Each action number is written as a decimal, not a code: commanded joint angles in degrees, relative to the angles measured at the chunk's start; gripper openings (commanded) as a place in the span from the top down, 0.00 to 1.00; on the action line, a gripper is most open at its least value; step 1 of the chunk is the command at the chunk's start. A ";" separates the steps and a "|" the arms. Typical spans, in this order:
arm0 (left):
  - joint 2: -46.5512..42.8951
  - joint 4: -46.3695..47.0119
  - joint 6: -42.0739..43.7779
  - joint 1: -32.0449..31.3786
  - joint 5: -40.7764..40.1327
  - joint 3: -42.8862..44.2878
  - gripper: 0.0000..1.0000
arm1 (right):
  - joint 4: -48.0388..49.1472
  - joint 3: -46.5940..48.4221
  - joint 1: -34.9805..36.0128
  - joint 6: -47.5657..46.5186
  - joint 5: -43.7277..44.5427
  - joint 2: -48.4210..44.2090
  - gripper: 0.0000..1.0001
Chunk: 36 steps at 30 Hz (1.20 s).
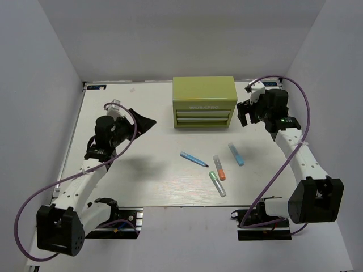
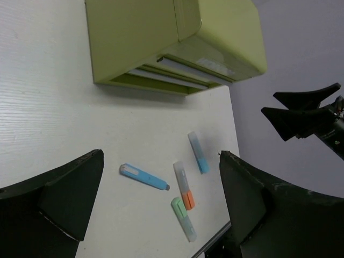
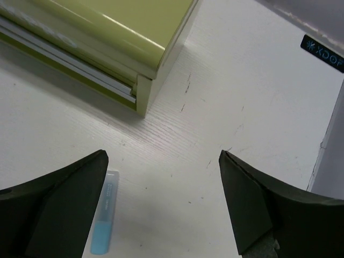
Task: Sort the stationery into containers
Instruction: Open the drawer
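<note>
Loosely grouped before the olive-green tool chest (image 1: 204, 96) lie the blue pen (image 1: 194, 159), orange-capped marker (image 1: 219, 168), green-capped marker (image 1: 217, 183) and light-blue marker (image 1: 236, 153). The left gripper (image 1: 146, 124) hangs left of the chest, fingers wide apart and empty. The right gripper (image 1: 244, 115), also spread, sits by the chest's right end.

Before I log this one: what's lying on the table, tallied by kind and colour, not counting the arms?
thin blue pen: 1
markers: 3, namely the light-blue marker, the orange-capped marker and the green-capped marker
olive-green tool chest: 1
Total: 5 (4 pieces of stationery, 1 container)
</note>
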 commanded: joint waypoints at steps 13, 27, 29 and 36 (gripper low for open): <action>16.97 9.68 -2.37 -17.68 -11.46 8.10 0.13 | -7.65 8.75 1.33 -25.13 -27.98 -3.97 0.59; 34.53 29.65 -18.35 -27.09 -29.38 9.33 0.26 | -12.22 18.68 9.94 -38.59 -21.94 8.32 0.10; 36.04 33.25 -21.85 -27.79 -31.77 9.33 0.30 | -11.52 21.04 10.91 -36.68 -20.01 10.44 0.10; 42.01 41.60 -27.41 -29.38 -37.40 9.86 0.32 | -8.88 22.37 12.58 -34.64 -16.49 14.66 0.11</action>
